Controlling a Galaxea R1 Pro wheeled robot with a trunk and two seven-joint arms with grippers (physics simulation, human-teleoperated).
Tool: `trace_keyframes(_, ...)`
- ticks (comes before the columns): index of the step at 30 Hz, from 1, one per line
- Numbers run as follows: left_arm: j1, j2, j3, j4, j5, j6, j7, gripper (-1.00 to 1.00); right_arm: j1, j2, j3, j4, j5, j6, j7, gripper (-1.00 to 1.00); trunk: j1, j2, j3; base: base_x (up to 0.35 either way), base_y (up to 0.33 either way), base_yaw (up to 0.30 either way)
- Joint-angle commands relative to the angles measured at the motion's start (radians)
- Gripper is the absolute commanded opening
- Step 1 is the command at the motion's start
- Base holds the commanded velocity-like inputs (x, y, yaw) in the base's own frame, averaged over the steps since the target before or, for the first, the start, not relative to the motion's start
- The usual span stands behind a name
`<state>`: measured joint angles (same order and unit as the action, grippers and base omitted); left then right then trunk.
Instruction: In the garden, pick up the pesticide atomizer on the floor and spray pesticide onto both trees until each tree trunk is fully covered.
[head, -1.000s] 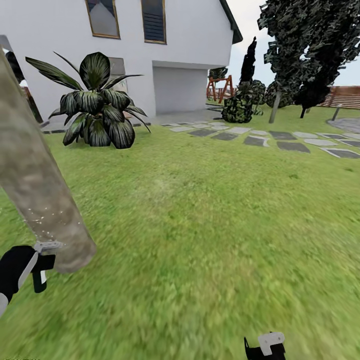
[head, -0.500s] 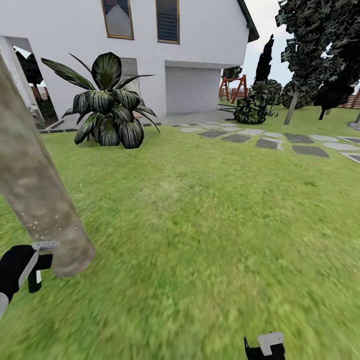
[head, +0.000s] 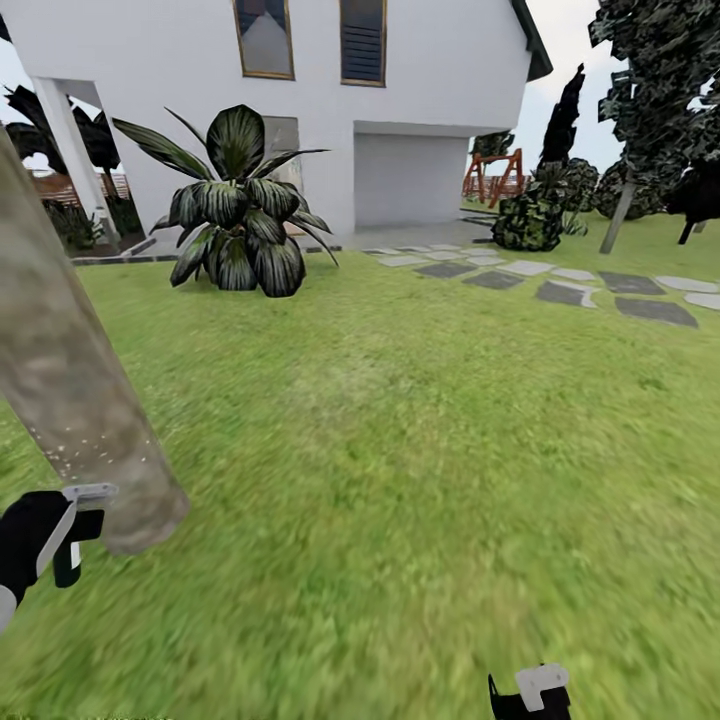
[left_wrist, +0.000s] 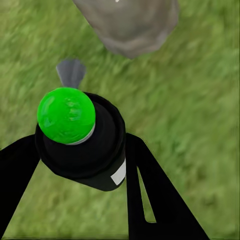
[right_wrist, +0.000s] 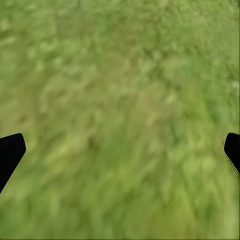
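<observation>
Head view: left gripper (head: 70, 545) at 8 o'clock, just beside the tree trunk (head: 70, 400), white pesticide (head: 75, 450) specks low on the bark; house and shrub sit further right than a second ago, camera turned. Left wrist: fingers (left_wrist: 150, 195) pinch the pesticide atomizer (left_wrist: 82, 142), green-topped, trunk base at 12 o'clock. Right wrist: right gripper (right_wrist: 120, 150) spread wide over grass (right_wrist: 120, 100).

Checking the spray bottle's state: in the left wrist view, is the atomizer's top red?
No, the pesticide atomizer, held between the left gripper's jaws, shows a bright green round top above its black body.
</observation>
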<state>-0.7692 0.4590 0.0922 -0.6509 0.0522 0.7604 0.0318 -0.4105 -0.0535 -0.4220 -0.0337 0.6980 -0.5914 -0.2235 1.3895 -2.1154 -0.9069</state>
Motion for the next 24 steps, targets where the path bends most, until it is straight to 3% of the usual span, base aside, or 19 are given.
trace_keyframes(1,0.000,0.001,-0.001,0.001,0.003,0.005,0.004,-1.00,-0.001,0.000,-0.004,0.001,0.011,-0.002,-0.007,1.00,0.000,0.000,-0.001,0.151,-0.240,0.277)
trace_keyframes(6,0.001,0.001,-0.001,0.016,0.003,0.004,0.004,-1.00,-0.001,0.000,-0.004,0.001,0.011,-0.002,-0.007,1.00,0.000,0.000,-0.001,0.151,-0.240,0.277)
trace_keyframes(11,0.001,0.001,-0.002,0.084,0.004,-0.022,0.004,-1.00,-0.001,0.000,-0.004,0.001,0.011,-0.002,-0.007,1.00,0.000,0.000,-0.001,0.151,-0.240,0.264)
trace_keyframes(14,0.001,0.001,-0.002,0.092,0.005,-0.063,0.004,-1.00,-0.001,0.000,-0.005,0.001,0.011,-0.002,-0.007,1.00,0.000,0.000,-0.001,0.151,-0.240,0.066)
trace_keyframes(24,0.001,0.001,-0.001,0.093,0.005,-0.069,0.009,-1.00,-0.001,0.000,-0.006,0.001,0.011,-0.002,-0.007,1.00,0.000,0.000,-0.001,0.155,-0.240,0.002)
